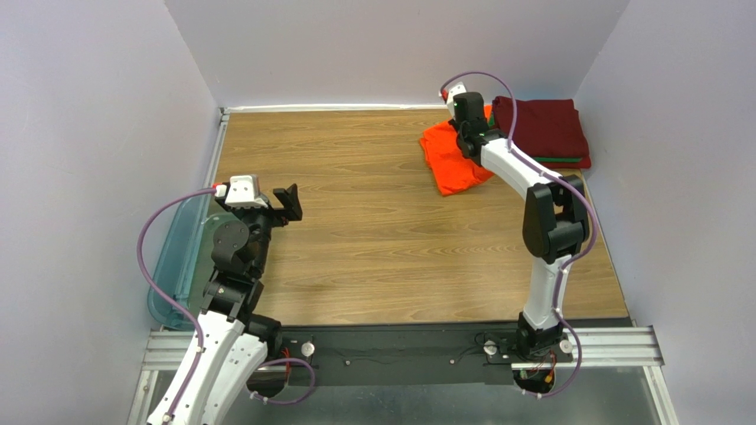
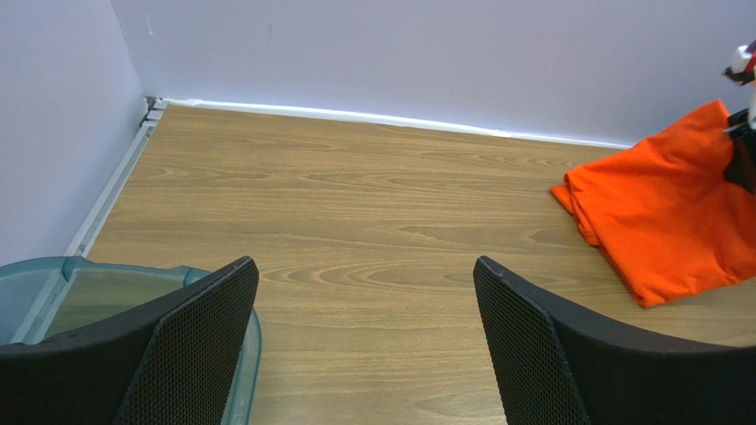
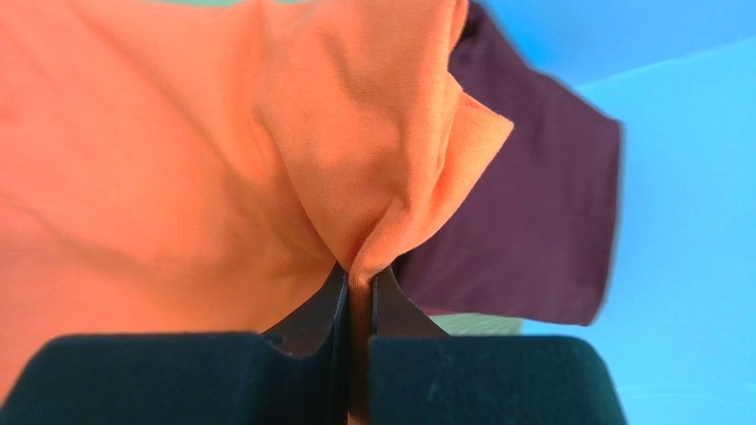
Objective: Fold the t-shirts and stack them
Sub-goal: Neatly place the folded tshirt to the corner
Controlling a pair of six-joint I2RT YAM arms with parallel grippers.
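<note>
The bright orange t-shirt lies folded at the back right of the table, next to the stack. It also shows in the left wrist view and in the right wrist view. My right gripper is shut on a pinched fold of the orange shirt at its far edge. The stack has a dark maroon shirt on top, also in the right wrist view, with green and red edges under it. My left gripper is open and empty, held above the table's left side.
A translucent blue-grey plastic bin stands at the left edge of the table beside the left arm; its rim shows in the left wrist view. White walls close the back and sides. The right arm reaches over the table's right side.
</note>
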